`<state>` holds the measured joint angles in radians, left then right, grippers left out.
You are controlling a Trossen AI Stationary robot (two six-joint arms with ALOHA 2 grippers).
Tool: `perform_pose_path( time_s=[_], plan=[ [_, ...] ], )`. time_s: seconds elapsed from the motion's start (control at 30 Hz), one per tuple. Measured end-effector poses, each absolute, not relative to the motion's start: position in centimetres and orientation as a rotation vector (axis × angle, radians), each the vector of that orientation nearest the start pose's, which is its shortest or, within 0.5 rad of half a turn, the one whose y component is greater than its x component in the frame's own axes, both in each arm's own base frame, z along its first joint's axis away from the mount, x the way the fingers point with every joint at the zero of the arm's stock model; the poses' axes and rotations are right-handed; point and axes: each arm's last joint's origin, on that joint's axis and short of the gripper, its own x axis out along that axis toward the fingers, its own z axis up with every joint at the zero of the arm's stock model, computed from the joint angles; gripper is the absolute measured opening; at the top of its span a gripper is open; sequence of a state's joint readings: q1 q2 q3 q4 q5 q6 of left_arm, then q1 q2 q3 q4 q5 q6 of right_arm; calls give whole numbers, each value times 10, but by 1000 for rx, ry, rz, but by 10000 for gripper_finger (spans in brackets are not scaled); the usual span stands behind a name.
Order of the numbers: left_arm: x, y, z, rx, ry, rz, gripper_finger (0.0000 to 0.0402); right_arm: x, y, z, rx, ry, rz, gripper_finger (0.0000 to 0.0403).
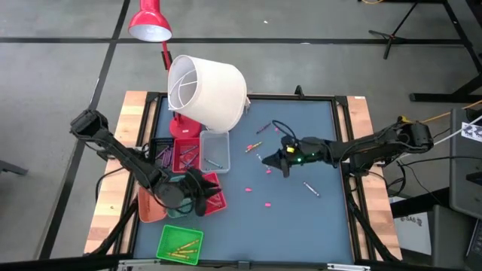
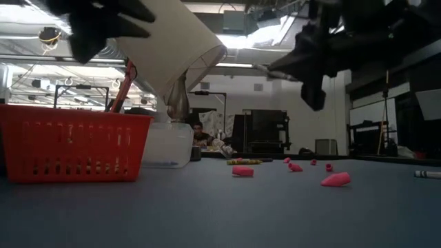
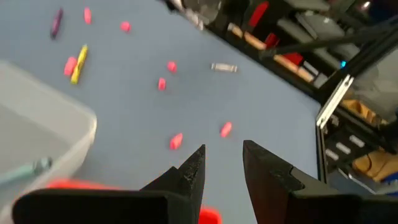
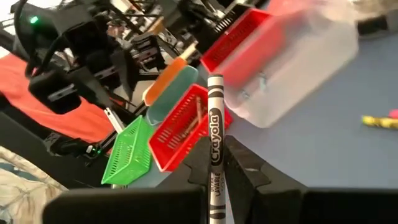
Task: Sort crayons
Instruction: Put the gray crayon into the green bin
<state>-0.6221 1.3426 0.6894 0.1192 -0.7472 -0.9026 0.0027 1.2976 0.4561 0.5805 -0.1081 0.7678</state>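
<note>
Blue-grey tabletop (image 1: 301, 218) spreads under me. My right gripper (image 4: 216, 163) hangs above the table's middle, fingers pinched on a grey crayon (image 4: 214, 130) jutting out nearly level past their tips. My left gripper (image 3: 222, 163), fingers parted and empty, hovers over the red tray (image 1: 212, 197). Farther off, loose crayons (image 1: 260, 129) lie scattered before the white lampshade (image 1: 207, 90).

My two arms are dark, almost black, built of slim jointed links with thin black cables running along them. A small green light glows near my right gripper (image 1: 285, 159). My left gripper (image 3: 222, 163) ends in two matte black, wedge-shaped fingers with ridged inner faces.
</note>
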Motion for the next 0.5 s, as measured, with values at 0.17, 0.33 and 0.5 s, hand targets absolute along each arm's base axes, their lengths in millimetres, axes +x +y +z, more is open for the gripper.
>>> perform_pose_path(
  time_s=[0.17,0.33,0.5],
  plan=[
    [242,-129,225,-502,228,285,94,250,21,193,685,248,-8,26],
    [251,-119,234,-465,160,274,94,248,35,194,613,224,-37,26],
    [262,-112,235,-439,107,278,94,248,43,201,569,134,-55,26]
  ],
)
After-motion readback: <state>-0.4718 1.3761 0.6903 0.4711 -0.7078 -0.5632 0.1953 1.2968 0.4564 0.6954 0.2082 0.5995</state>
